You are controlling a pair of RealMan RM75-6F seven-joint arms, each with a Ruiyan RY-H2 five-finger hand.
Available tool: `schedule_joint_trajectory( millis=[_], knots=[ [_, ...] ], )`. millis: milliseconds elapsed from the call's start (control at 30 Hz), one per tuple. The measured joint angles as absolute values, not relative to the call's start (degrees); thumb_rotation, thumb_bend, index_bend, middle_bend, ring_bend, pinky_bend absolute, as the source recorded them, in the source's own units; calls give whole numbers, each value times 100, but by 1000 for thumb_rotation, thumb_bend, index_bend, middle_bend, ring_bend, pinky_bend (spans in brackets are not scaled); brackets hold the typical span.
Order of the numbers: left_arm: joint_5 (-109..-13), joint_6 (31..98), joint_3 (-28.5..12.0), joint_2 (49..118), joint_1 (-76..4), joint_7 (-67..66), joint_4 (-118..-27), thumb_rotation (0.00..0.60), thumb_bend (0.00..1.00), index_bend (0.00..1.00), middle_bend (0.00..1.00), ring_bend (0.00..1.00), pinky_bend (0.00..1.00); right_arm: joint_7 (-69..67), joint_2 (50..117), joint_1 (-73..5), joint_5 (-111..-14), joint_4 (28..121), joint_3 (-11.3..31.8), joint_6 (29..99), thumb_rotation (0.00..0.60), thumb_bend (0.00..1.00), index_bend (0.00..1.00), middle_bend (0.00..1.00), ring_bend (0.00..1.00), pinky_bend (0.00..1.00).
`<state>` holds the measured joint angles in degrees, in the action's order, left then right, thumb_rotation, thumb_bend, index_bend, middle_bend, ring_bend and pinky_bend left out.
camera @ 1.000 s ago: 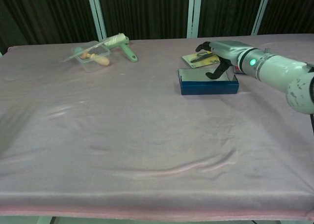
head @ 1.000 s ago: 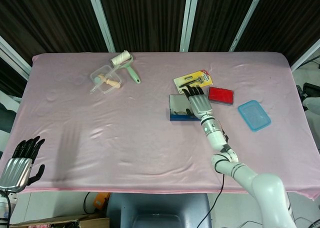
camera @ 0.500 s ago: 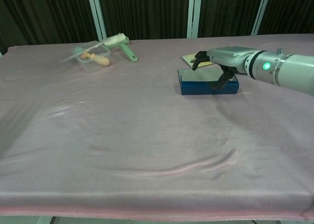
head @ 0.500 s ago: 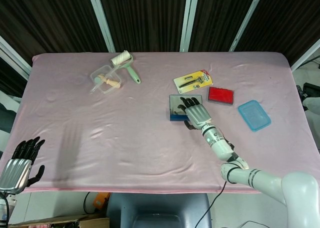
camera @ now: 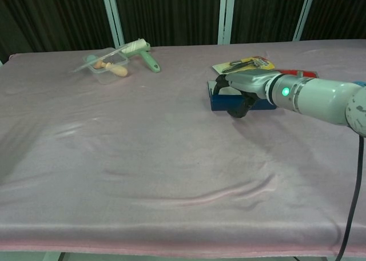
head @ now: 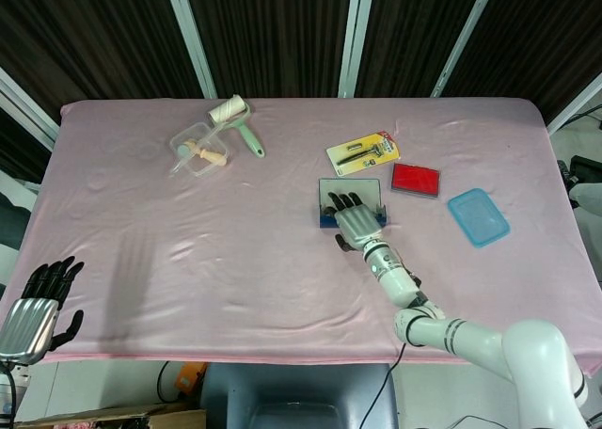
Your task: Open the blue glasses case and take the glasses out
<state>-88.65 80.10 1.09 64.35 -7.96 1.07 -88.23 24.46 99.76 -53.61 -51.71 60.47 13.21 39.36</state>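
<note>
Pink cloth covers the table (head: 282, 260), and my left hand (head: 38, 302) hangs off its near left corner, fingers loosely apart, holding nothing. Right of the middle lies the blue glasses case (head: 350, 196), lid down, with a glossy grey top over blue walls. My right hand (head: 356, 224) lies across its near edge, fingers (camera: 220, 84) draped on the lid and thumb low at the front wall; whether they actually press, I cannot tell. I judge the case rigid, light and slippery, likely to skate on the cloth. I would hold the base steady and lift at the front seam. Glasses inside are probably fragile.
</note>
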Motion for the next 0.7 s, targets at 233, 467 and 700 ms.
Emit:
schedule_joint_trajectory(
  millis=[233, 467, 700],
  knots=[
    [-8869, 8035, 108, 6425, -786, 133, -8827, 600, 436, 0, 0, 0, 35, 2453, 9983, -5380, -5210, 6199, 1297, 3988, 600, 590, 349, 105, 83, 9],
    [-8906, 8029, 131, 6432, -790, 99, -8835, 600, 436, 0, 0, 0, 35, 2478, 9677, -5253, -5524, 6942, 1082, 4209, 600, 590, 349, 105, 83, 9],
    [-8936, 8059, 145, 6434, -778, 70, -8863, 600, 437, 0, 0, 0, 35, 2362, 9028, -4965, -5953, 8001, 663, 4312, 600, 591, 346, 105, 83, 9]
  ],
)
